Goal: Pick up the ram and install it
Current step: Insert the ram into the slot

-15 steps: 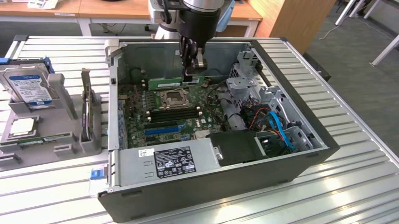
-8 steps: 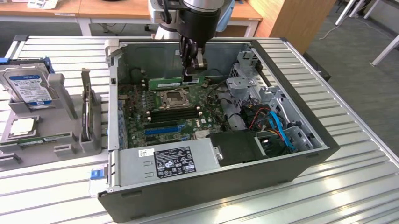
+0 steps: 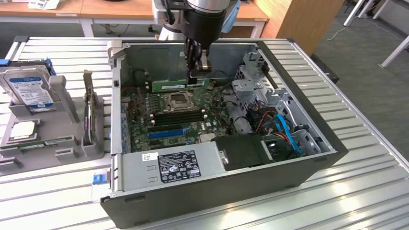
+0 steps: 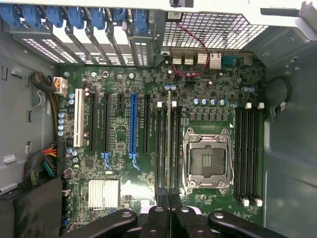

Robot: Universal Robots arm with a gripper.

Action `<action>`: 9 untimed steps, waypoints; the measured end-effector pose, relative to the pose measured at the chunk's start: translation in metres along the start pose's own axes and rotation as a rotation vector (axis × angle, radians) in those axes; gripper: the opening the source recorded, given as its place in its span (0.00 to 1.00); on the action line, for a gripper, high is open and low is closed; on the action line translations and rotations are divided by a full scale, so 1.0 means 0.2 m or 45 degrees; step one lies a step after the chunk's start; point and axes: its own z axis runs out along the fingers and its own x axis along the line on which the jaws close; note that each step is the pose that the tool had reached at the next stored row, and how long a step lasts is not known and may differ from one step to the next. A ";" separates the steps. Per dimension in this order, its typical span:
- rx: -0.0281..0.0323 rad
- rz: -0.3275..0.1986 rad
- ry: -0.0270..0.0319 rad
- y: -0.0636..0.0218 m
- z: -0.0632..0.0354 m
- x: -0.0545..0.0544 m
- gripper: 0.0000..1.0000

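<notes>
**Gripping the ram [image 3: 179,86] above the board [image 4: 119,148]**

The gripper [image 3: 197,72] is clenched on the ram. Its fingers [image 4: 161,201] pinch the top edge, and the stick hangs level just under them. Straight beneath lie the black slots [image 4: 159,144]. The ram runs edge-on in line with them, but which slot it is over cannot be told. Just beside the slots sits the socket [image 4: 208,161]. Farther out, the case [image 3: 223,201] walls surround the board. Well beyond the case stands a hard drive [image 3: 28,88].
</notes>
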 end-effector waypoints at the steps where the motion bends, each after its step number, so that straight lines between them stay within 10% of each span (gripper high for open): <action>1: 0.0001 0.000 -0.0001 0.000 0.000 0.00 0.11; 9: 0.0002 0.000 -0.0105 -0.001 0.022 0.00 0.11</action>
